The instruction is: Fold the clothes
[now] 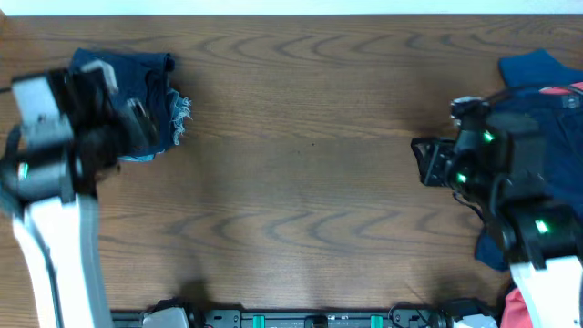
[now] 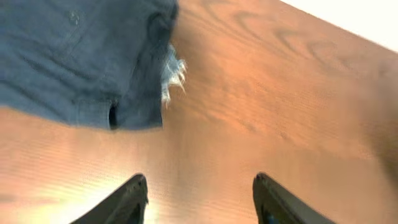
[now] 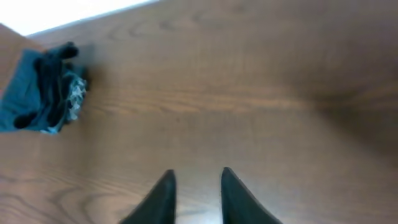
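Folded blue denim shorts (image 1: 159,96) with a frayed pale hem lie at the table's far left. They also show in the left wrist view (image 2: 81,56) and far off in the right wrist view (image 3: 40,93). My left gripper (image 1: 137,118) hovers at the shorts' near edge; in its wrist view (image 2: 199,180) it is open and empty over bare wood. My right gripper (image 1: 424,159) is open and empty above bare table (image 3: 196,174). Behind it lies a pile of blue (image 1: 537,73), dark navy and coral-red (image 1: 572,96) clothes. No separate plain navy shorts can be picked out.
The wooden table (image 1: 310,182) stretches between the two arms. More coral-red fabric (image 1: 524,305) lies at the front right corner under the right arm. A rail with fittings (image 1: 310,319) runs along the front edge.
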{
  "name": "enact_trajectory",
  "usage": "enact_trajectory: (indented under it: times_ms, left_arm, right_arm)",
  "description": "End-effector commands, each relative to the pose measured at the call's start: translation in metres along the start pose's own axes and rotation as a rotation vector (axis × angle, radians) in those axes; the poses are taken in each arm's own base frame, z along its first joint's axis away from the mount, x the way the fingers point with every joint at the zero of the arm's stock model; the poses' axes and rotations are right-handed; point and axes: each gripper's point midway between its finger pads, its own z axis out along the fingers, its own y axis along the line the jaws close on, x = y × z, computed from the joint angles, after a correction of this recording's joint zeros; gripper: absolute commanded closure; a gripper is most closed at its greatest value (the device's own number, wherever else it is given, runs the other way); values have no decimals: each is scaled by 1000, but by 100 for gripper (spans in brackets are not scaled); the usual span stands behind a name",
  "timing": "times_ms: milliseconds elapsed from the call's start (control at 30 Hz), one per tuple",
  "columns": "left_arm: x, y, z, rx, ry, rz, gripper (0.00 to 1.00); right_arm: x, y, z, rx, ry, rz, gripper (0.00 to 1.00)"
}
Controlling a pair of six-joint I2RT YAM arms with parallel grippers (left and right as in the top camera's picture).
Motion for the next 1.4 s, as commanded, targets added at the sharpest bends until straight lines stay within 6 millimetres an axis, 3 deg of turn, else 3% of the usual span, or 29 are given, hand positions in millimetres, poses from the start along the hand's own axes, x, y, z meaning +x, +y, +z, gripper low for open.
enact_trajectory:
  times_ms: [0,33,67,133,300,533,733,833,933,1200,1367]
  left_arm:
    - [13,-8,-24,10,-14,103,27]
    - [18,-10,-31,10,-21,105,8]
    - [21,-11,-38,11,-30,107,2]
    - [27,-13,-48,12,-42,111,2]
    - [30,-16,-57,15,-65,103,2]
    - [31,-15,-56,14,-58,101,2]
    - [30,-15,-55,14,-56,100,2]
    - [30,-15,-55,14,-56,100,2]
    - [30,-15,-55,14,-56,100,2]
    - [30,-15,-55,14,-56,100,2]
    - [30,-15,-55,14,-56,100,2]
  right_arm:
    - [-9,11,-29,-23,-81,-148,62]
    - [-8,12,-33,-25,-90,-166,55]
    - [-7,13,-39,-27,-100,-178,43]
    - [-6,15,-46,-31,-114,-181,1]
    - [-1,14,-50,-30,-108,-179,1]
    - [7,12,-49,-26,-73,-163,1]
    - [21,23,-49,-102,-8,-99,1]
    - [31,16,-49,-66,29,-96,1]
    - [27,9,-49,-27,11,-129,1]
    - [-3,20,-52,-41,-153,-551,1]
    - [-11,9,-56,1,-347,-613,1]
